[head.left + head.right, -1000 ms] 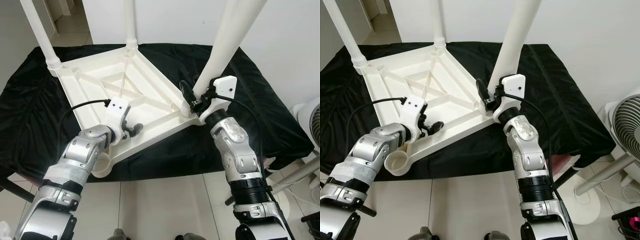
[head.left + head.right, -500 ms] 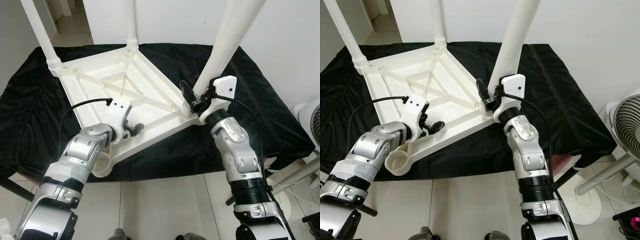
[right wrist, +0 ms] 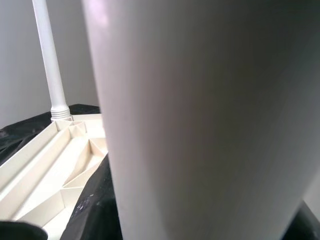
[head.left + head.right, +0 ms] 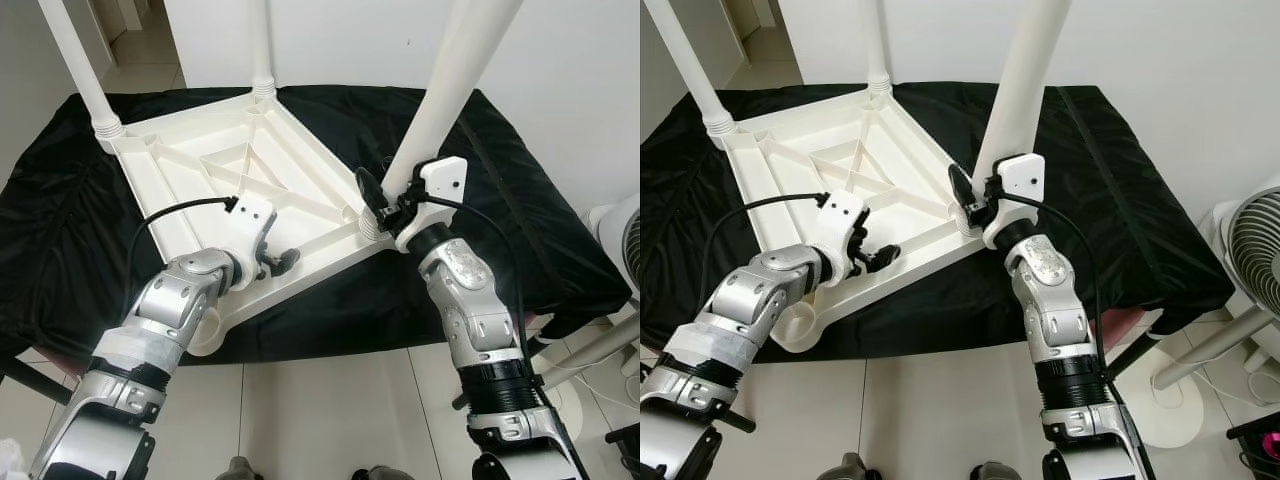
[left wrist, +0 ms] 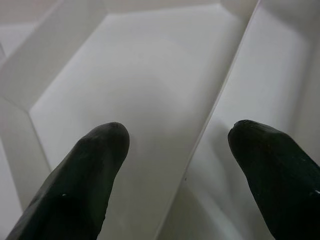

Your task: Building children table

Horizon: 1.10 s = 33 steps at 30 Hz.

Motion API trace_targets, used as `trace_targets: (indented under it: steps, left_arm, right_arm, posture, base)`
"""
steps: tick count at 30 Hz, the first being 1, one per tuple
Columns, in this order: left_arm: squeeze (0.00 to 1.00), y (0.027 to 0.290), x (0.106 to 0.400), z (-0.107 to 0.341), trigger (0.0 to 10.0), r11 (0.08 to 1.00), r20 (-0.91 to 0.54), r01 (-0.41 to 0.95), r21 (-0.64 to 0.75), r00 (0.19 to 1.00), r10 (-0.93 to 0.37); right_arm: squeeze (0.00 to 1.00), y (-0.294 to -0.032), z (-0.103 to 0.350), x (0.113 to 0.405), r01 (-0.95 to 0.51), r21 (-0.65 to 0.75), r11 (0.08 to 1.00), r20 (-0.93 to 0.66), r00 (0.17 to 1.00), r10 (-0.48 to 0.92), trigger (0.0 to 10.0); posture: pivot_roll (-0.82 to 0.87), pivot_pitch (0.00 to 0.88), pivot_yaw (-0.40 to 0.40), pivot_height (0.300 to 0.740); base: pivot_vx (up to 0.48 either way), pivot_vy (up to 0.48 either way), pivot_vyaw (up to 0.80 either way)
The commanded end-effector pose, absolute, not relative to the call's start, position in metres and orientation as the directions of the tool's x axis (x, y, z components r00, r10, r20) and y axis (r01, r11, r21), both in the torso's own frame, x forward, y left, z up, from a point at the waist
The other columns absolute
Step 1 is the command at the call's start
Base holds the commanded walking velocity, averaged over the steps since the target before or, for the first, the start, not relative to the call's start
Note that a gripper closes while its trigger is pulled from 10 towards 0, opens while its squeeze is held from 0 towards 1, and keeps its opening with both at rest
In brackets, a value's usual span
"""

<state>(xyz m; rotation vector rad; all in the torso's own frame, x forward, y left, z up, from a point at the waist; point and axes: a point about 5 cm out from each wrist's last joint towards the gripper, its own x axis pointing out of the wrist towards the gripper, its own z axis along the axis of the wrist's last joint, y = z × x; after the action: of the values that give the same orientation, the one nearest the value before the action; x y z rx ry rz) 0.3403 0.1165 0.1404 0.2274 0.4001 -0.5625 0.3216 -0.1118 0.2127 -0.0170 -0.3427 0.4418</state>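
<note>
Left pincer point(image 4: 282, 261) has edged to the right along tabletop point(image 4: 215, 180).

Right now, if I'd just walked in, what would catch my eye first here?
A white children's table lying upside down on a black cloth, three legs pointing up. The right gripper grips the nearest leg at its base, and the left gripper straddles a rib of the underside, near the empty corner socket.

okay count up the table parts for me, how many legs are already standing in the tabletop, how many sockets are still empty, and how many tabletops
Table legs standing in the tabletop: 3 (far left leg, far middle leg, near right leg)
Empty leg sockets: 1 (near left socket)
Upturned white tabletops: 1
Total: 5
</note>
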Motion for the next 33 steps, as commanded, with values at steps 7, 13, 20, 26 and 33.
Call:
trace_targets:
  steps: [7,13,20,26,33]
  left_arm:
    - [0.0,0.123,0.342,0.133,6.6,0.821,-0.483,0.565,0.081,0.743,-0.463]
    - [0.0,0.121,0.341,0.137,0.0,0.816,-0.458,0.572,0.077,0.748,-0.481]
    - [0.0,0.11,0.339,0.146,0.0,0.81,-0.392,0.583,0.059,0.76,-0.518]
    - [0.0,0.098,0.337,0.15,0.0,0.788,-0.351,0.613,0.058,0.751,-0.559]
    - [0.0,0.077,0.335,0.151,0.0,0.76,-0.327,0.646,0.067,0.734,-0.595]
  right_arm:
    - [0.0,-0.111,0.213,0.318,-0.416,-0.097,0.904,0.322,0.847,0.424,10.0]
    - [0.0,-0.11,0.212,0.317,-0.415,-0.104,0.904,0.318,0.847,0.425,10.0]
    - [0.0,-0.108,0.21,0.316,-0.415,-0.104,0.904,0.313,0.849,0.426,10.0]
    - [0.0,-0.108,0.21,0.315,-0.416,-0.099,0.904,0.312,0.85,0.425,10.0]
    - [0.0,-0.105,0.209,0.315,-0.418,-0.096,0.903,0.31,0.85,0.426,10.0]
  posture:
    - [-0.07,0.038,0.052,0.74]
    - [-0.07,0.046,0.055,0.74]
    - [-0.07,0.049,0.061,0.74]
    - [-0.07,0.05,0.06,0.74]
    - [-0.08,0.058,0.05,0.74]
  base:
    - [0.0,0.0,0.0]
    - [0.0,0.0,0.0]
    - [0.0,0.0,0.0]
    - [0.0,0.0,0.0]
    - [0.0,0.0,0.0]
